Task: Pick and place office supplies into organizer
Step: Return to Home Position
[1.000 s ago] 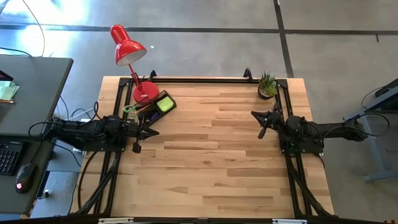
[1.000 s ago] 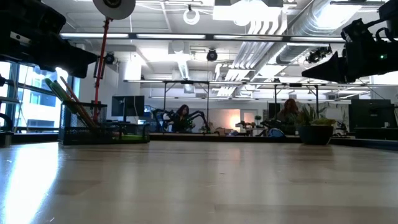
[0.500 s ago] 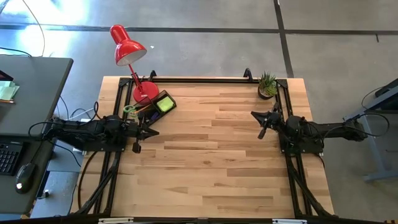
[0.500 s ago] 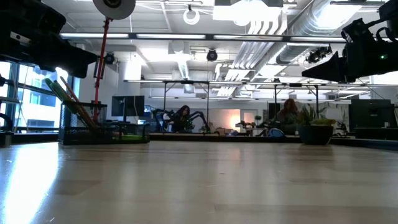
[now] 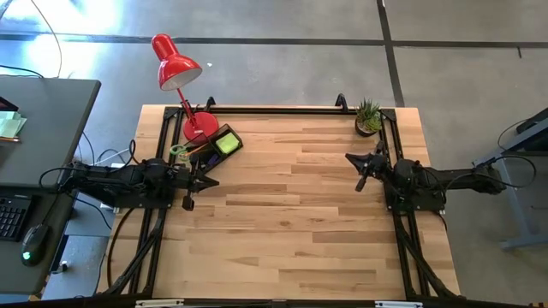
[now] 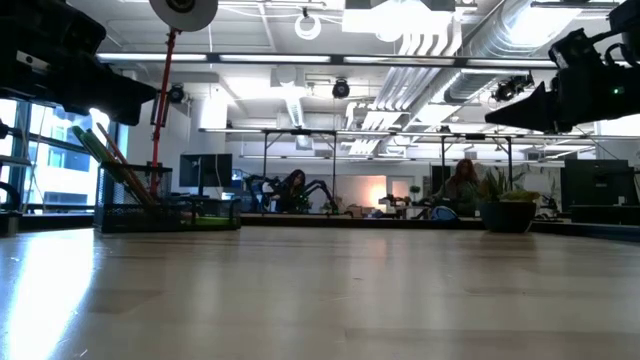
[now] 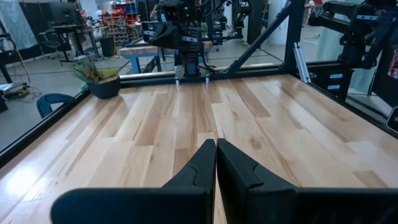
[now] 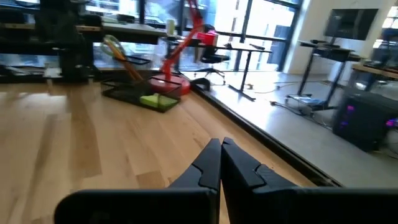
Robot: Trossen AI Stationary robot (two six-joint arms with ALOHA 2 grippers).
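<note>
Sitting just beside the filled organizer [image 5: 237,139], the left gripper [image 5: 212,181] is nearer, right gripper [image 5: 351,158] waits well apart across the desk [image 5: 291,214], both pinched closed, holding nothing.

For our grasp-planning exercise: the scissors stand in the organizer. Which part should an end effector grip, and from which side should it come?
Grip the scissors by the green handle loops, coming down from above. They lean in the organizer handles up, blades sunk inside, so the loops are likely the only free part. Pencils lean close beside.
</note>
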